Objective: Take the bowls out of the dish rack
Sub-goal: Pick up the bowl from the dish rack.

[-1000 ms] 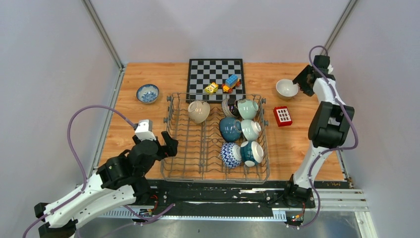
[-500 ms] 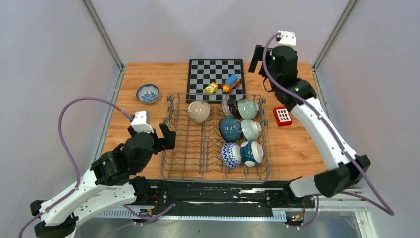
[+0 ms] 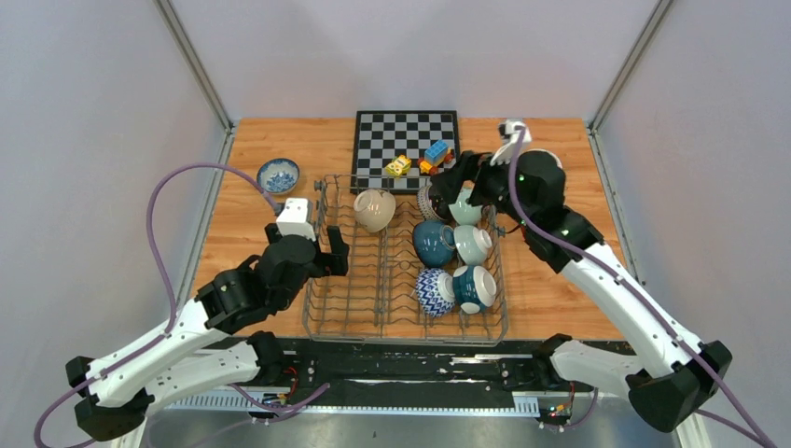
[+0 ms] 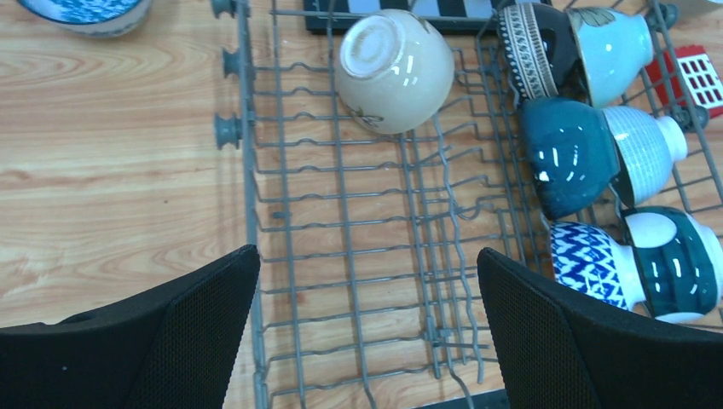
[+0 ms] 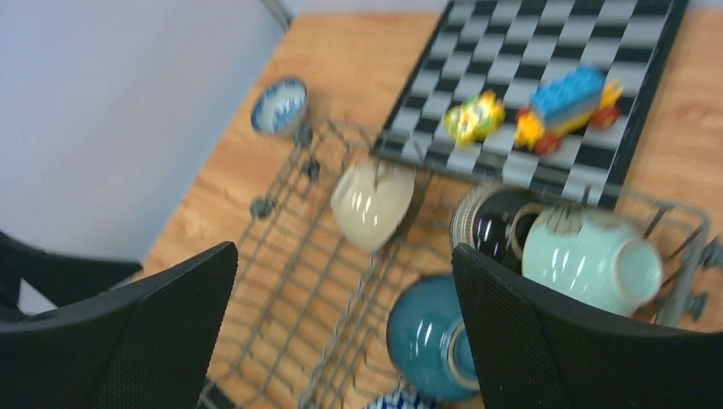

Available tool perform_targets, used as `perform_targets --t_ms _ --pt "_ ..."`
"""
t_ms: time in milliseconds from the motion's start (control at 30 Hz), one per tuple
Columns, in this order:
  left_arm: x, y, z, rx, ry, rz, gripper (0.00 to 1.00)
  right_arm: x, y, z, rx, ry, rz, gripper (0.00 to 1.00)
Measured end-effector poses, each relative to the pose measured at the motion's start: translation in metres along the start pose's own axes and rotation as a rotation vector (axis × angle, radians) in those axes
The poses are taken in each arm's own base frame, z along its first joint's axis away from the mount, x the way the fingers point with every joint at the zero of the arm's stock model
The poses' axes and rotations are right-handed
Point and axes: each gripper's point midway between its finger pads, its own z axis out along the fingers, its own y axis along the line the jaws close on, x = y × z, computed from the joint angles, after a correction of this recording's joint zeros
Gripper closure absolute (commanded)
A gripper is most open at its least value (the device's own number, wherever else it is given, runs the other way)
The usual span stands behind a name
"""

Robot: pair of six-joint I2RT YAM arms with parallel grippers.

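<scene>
Grey wire dish rack [image 3: 373, 308] in middle of wooden table [image 3: 560, 271]. Inside: cream bowl [image 3: 373, 210] at 11 o'clock, six more bowls [image 3: 434, 243] tipped along 3 o'clock side. Blue-and-white bowl [image 3: 278, 175] outside, at 10 o'clock. Left gripper [image 4: 367, 332] and right gripper [image 5: 341, 332] both spread wide, empty.

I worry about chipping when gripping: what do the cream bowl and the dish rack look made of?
Cream bowl: probably glazed ceramic, glossy, with bright highlights and a raised foot ring. Dish rack: thin grey wire, likely metal, perhaps coated; dull even grey, bent into tines.
</scene>
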Motion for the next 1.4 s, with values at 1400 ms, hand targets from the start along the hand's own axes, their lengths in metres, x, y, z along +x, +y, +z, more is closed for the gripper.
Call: perform_targets --t_ms 1400 --pt "0.011 -0.004 0.161 -0.018 0.228 -0.226 0.28 0.177 -0.003 0.121 -0.101 0.476 0.390 0.18"
